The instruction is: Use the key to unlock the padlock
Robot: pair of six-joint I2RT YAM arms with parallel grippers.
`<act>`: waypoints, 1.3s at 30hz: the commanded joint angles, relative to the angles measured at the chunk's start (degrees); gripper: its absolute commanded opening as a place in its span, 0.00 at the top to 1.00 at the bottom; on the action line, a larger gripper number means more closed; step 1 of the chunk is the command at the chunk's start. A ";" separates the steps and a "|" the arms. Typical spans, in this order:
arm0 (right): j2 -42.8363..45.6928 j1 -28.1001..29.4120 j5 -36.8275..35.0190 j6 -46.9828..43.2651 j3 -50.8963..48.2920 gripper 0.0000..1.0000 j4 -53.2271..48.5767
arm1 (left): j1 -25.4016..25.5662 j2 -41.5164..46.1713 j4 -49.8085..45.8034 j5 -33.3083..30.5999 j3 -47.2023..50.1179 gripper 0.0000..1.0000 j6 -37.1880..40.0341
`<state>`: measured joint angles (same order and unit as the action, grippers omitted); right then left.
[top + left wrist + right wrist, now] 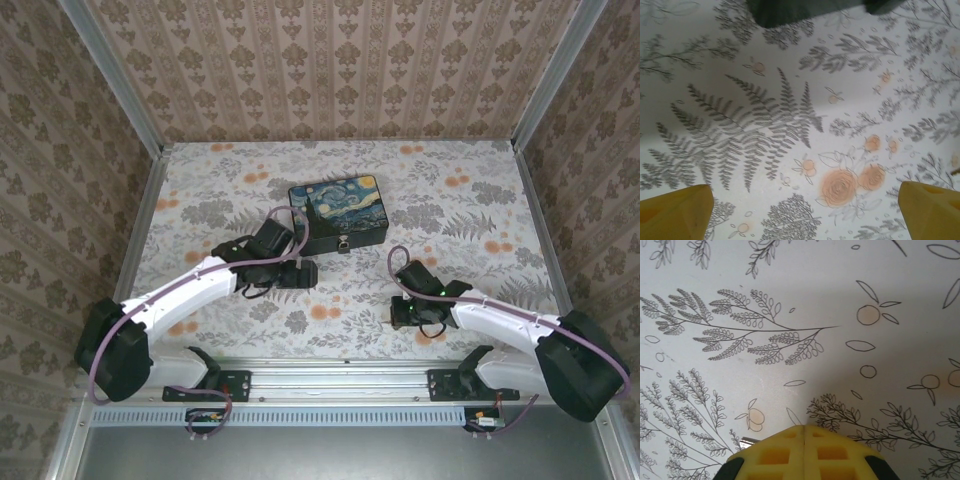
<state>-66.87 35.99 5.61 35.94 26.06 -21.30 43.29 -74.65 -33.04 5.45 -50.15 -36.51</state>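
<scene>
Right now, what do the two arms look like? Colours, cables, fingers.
The left arm and right arm match: white links, black joints and bases, and a purple cable looped along each. The left fingers are plain yellow wedges. The right fingers are yellow with square recesses.

We see a table (470, 250) printed white, with grey ferns, leafy sprigs and pale orange roses and buds. The walls (340, 60) carry beige wallpaper with brown damask motifs in vertical stripes. The box (337, 205) has black sides and a lid painted in deep blue swirls with yellow spots. A small yellowish speck on its front face may be the padlock (343, 242), though it is too tiny for us to be sure. The left arm (190, 285) and right arm (500, 325) are white with black joints, and a purple cable (100, 350) runs along the left arm. The left gripper (804, 212) has plain yellow fingers (675, 212). The right gripper (804, 432) has yellow fingers (832, 452) with a grid of square recesses and black flanks.
</scene>
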 commanded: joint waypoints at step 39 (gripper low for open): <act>1.39 0.22 11.62 -3.07 19.74 0.99 2.92 | 3.10 -14.83 56.77 24.10 8.74 0.08 -67.37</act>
<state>-64.64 36.05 15.81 32.12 43.38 -19.64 46.41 -90.70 22.96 30.74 -42.96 -97.41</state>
